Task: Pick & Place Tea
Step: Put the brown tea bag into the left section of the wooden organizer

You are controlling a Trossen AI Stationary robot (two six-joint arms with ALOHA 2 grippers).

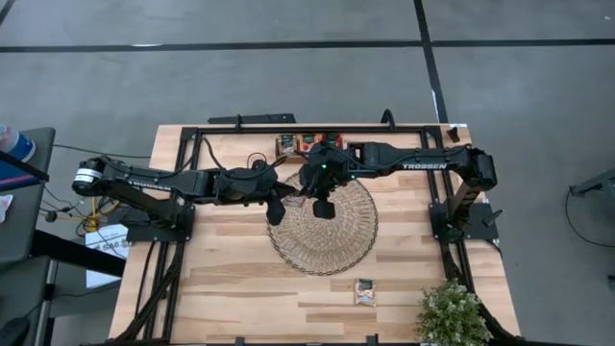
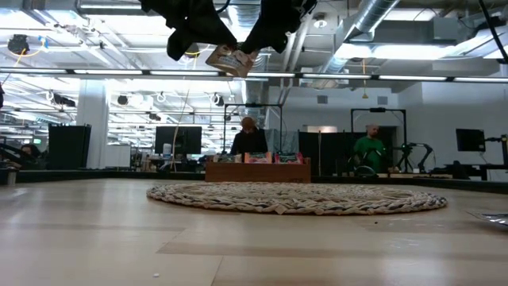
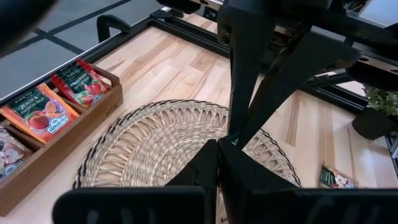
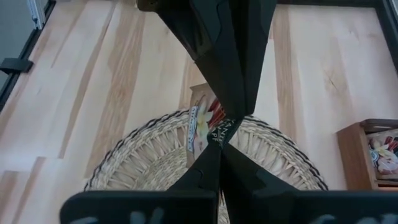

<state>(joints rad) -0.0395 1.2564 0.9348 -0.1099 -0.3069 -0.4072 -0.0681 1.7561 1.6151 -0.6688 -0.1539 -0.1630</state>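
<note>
High: both grippers meet above the mat (image 1: 322, 229), by its far edge. A loose sachet (image 1: 364, 291) lies on the table, near side.
Low: held sachet (image 2: 229, 60) hangs high between them.
Left wrist: left gripper (image 3: 231, 142) pinching it; tray (image 3: 56, 140) holds more.
Right wrist: right gripper (image 4: 225, 144) pinching it too.

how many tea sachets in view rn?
5. Held sachet: midair above the woven mat, between left gripper and right gripper. Loose sachet: on the table near the plant. Wooden tray: orange sachet, red sachet, pale sachet; more may be stacked beneath.
</note>
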